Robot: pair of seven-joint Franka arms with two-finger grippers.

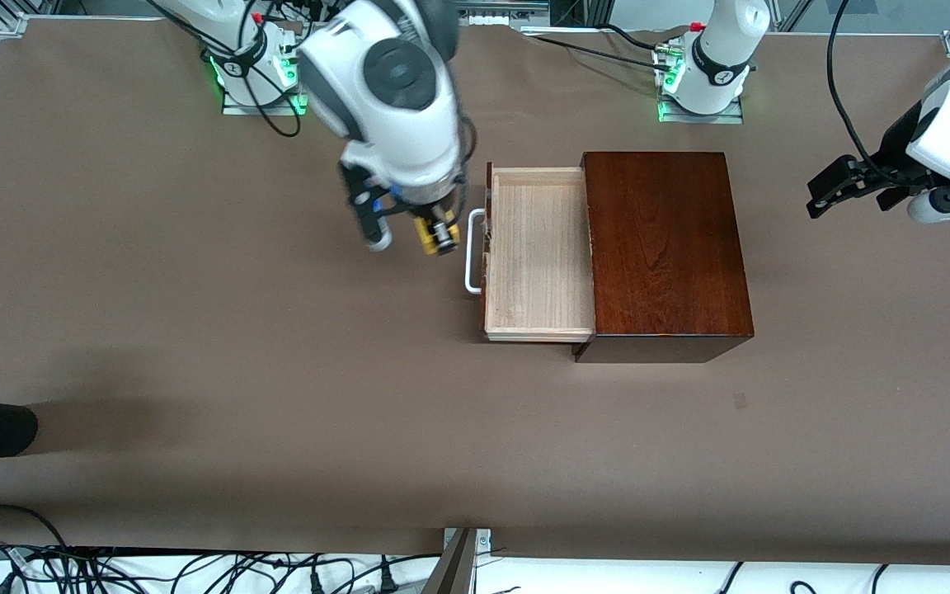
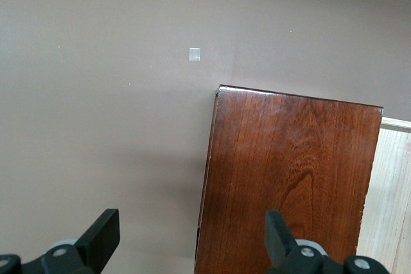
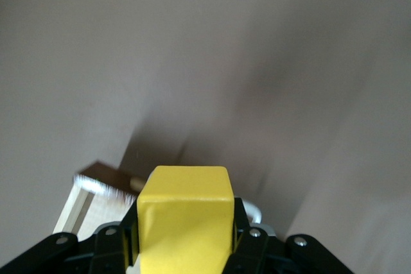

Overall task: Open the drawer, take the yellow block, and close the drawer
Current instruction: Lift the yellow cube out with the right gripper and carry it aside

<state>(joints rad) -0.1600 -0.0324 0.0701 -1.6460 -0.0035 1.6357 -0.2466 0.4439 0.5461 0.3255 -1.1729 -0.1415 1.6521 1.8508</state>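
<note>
Now clamped tight on the yellow block (image 3: 185,222), right hand (image 1: 430,235) up over bare desk (image 1: 195,330) beside the white handle (image 1: 472,252). Drawer (image 1: 537,256) pulled out of the mahogany box (image 1: 665,247), tray showing bare wood. Left hand (image 2: 192,242) spread wide, holding nothing, waiting over the desk's left-arm end.

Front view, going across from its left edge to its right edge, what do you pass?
Right gripper holding the yellow block → white handle → open drawer → mahogany box → left gripper, open, waiting.
</note>
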